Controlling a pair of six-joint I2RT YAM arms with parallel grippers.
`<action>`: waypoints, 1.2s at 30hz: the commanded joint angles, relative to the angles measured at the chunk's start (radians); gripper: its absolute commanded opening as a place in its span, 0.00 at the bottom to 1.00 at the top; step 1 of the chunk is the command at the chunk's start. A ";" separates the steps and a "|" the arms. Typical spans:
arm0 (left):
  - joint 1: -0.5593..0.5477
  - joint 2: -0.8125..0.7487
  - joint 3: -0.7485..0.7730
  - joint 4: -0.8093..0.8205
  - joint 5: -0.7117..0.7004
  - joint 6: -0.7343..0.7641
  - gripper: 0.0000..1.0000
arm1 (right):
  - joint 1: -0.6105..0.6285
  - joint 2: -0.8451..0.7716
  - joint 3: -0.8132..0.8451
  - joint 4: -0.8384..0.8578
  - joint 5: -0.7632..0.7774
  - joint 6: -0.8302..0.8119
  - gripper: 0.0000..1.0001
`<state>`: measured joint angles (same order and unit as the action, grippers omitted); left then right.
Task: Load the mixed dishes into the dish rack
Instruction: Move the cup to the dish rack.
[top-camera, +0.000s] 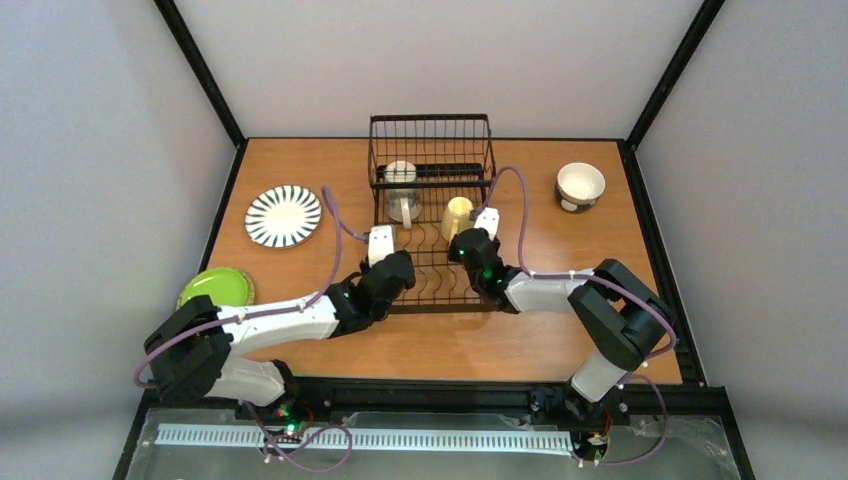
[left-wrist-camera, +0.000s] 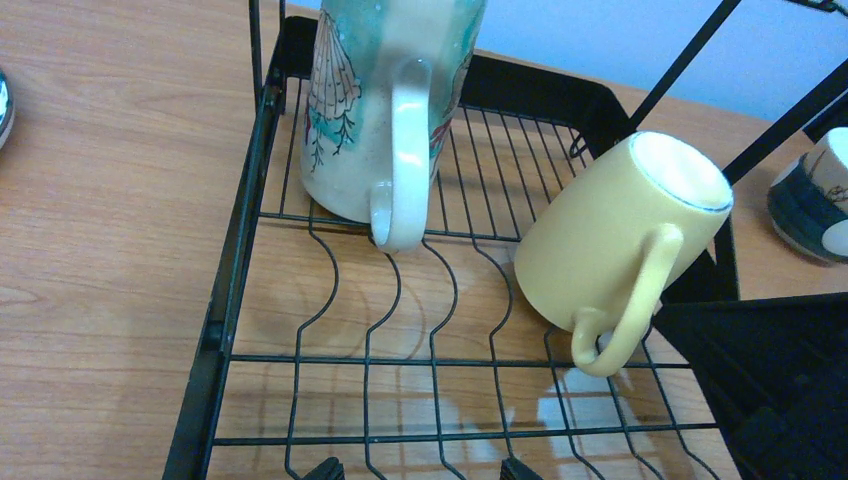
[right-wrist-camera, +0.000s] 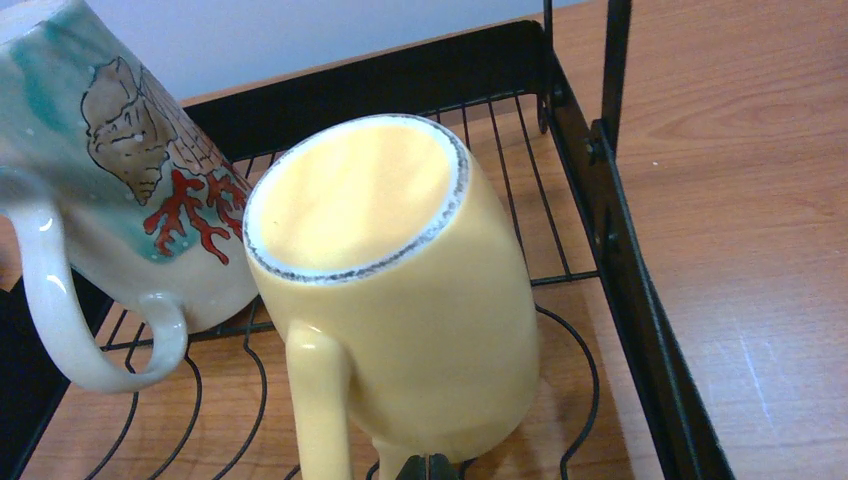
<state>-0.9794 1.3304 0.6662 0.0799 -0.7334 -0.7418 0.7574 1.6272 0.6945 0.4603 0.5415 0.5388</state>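
The black wire dish rack (top-camera: 430, 262) stands mid-table. A cream mug (top-camera: 401, 190) with teal shell pictures stands in it by the tall basket end. It also shows in the left wrist view (left-wrist-camera: 360, 120) and the right wrist view (right-wrist-camera: 120, 200). A yellow mug (top-camera: 457, 218) leans base-up on the plate slots (left-wrist-camera: 610, 250). My right gripper (right-wrist-camera: 427, 466) is shut at its lower rim (right-wrist-camera: 420, 300). My left gripper (left-wrist-camera: 420, 470) is open and empty over the rack's near slots. A striped plate (top-camera: 283, 215), a lime-green plate (top-camera: 215, 288) and a teal-and-white bowl (top-camera: 580, 186) lie outside. The tan plate and cream bowl are out of view.
The rack's tall wire basket (top-camera: 430, 140) rises at the far end. The rack's black side rail (right-wrist-camera: 620, 250) runs just right of the yellow mug. The black frame posts stand at the table's far corners.
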 joint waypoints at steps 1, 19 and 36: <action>-0.012 0.004 -0.015 0.073 -0.026 0.041 0.89 | 0.006 0.040 0.029 0.064 0.026 -0.012 0.02; -0.011 0.038 -0.036 0.175 -0.012 0.093 0.89 | -0.031 0.104 0.050 0.132 -0.008 -0.048 0.02; -0.010 0.076 -0.029 0.240 0.008 0.163 0.89 | -0.067 0.169 0.109 0.136 -0.057 -0.043 0.02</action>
<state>-0.9794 1.3907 0.6334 0.2703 -0.7090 -0.6189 0.7048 1.7668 0.7792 0.5541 0.4820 0.4896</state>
